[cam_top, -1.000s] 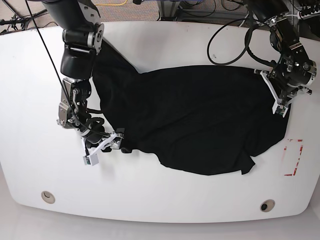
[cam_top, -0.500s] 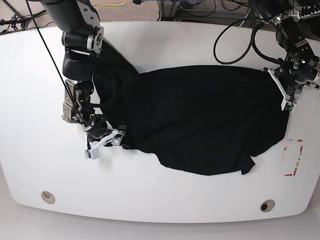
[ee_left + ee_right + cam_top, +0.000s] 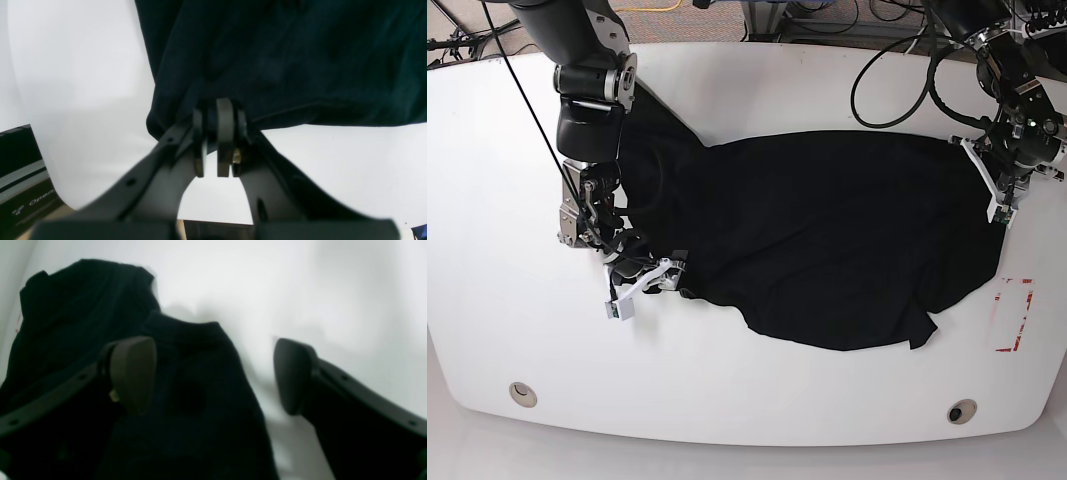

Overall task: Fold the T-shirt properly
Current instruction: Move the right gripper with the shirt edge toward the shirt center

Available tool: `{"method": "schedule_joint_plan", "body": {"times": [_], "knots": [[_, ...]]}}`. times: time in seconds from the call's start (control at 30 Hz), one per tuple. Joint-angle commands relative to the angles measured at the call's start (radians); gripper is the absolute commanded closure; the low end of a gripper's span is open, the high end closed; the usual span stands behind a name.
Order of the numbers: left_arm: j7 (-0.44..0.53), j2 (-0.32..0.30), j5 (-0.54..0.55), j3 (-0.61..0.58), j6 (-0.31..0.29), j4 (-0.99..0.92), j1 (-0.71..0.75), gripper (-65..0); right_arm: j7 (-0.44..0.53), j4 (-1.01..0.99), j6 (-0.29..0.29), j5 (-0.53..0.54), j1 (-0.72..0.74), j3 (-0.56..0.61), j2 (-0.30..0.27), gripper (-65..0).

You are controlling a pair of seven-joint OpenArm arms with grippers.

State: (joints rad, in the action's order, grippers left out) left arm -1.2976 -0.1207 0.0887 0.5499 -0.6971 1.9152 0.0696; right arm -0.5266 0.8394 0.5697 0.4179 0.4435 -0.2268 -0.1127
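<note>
T-shirt (image 3: pixel 283 60) hem in L gripper (image 3: pixel 217 133) (jaws clamped)

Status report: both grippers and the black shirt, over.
Left gripper shut on edge of the plain black cloth T-shirt. Right gripper open, one finger over cloth. Shirt spread out, unfolded, on white table. Nothing in the way.

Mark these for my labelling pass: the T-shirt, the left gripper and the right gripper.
T-shirt (image 3: pixel 827 240): base view, middle of the cloth.
Left gripper (image 3: pixel 217 113): left wrist view, shut fingertips at the hem.
Right gripper (image 3: pixel 213 373): right wrist view, gap between open fingertips.
</note>
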Motion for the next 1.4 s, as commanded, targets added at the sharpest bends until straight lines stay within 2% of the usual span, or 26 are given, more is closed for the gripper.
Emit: {"method": "schedule_joint_plan", "body": {"times": [0.0, 0.53, 0.67, 0.93, 1.0, 1.27, 1.37], "knots": [[0.004, -0.014, 0.004, 0.001, -0.001, 0.018, -0.008, -3.5, 0.016, 0.026, 0.015, 0.012, 0.025, 0.006, -0.007, -51.5], [0.004, -0.016, 0.005, 0.006, -0.001, 0.016, -0.005, -5.7, 0.020, 0.016, 0.016, 0.010, 0.007, 0.077, 0.010, -49.4], [0.002, -0.015, 0.006, 0.019, -0.001, 0.010, 0.000, -4.0, 0.024, 0.004, 0.018, 0.004, 0.011, 0.084, 0.024, -42.4], [-0.006, -0.015, 0.003, 0.021, -0.001, 0.009, 0.000, -3.8, 0.034, 0.000, 0.016, 0.006, 0.008, 0.078, 0.029, -22.4], [-0.005, -0.005, 0.001, 0.014, -0.001, 0.011, -0.004, -3.9, 0.040, -0.005, 0.012, 0.006, 0.010, 0.084, 0.025, -19.1], [-0.004, -0.006, 0.000, 0.004, -0.001, 0.012, 0.000, -3.9, 0.051, -0.019, 0.014, 0.005, 0.010, 0.092, 0.024, -22.1], [-0.002, -0.008, 0.001, 0.012, -0.001, 0.018, 0.006, -4.0, 0.045, -0.023, 0.028, 0.001, 0.015, 0.103, 0.023, -16.1]]}}
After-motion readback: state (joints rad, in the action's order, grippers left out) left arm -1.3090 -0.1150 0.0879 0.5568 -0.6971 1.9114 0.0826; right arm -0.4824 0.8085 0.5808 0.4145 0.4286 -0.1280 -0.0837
